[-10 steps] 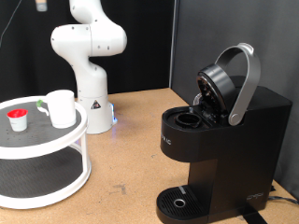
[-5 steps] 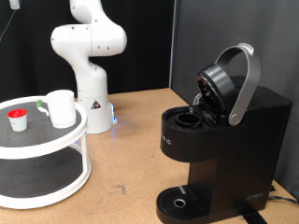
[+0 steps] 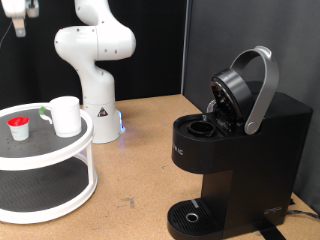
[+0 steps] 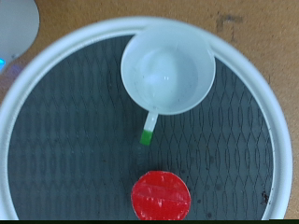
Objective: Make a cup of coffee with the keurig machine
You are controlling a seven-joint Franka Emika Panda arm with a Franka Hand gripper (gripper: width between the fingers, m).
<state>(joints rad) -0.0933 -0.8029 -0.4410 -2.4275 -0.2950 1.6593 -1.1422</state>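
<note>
Red-topped pod [image 4: 160, 195] beside cup [image 4: 168, 69], perhaps apart

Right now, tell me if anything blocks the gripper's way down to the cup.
Nothing visible does. The gripper hangs high above the white tiered stand; the wrist view looks straight down into the cup. A red-topped pod lies beside it, not over it.

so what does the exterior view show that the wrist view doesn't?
Exterior only: the keurig machine with its lid raised, the arm's white base, and the tool high at the exterior view's top left. Wrist only: the cup's empty inside. Both: the cup and the red-topped pod on the round white tray.
</note>
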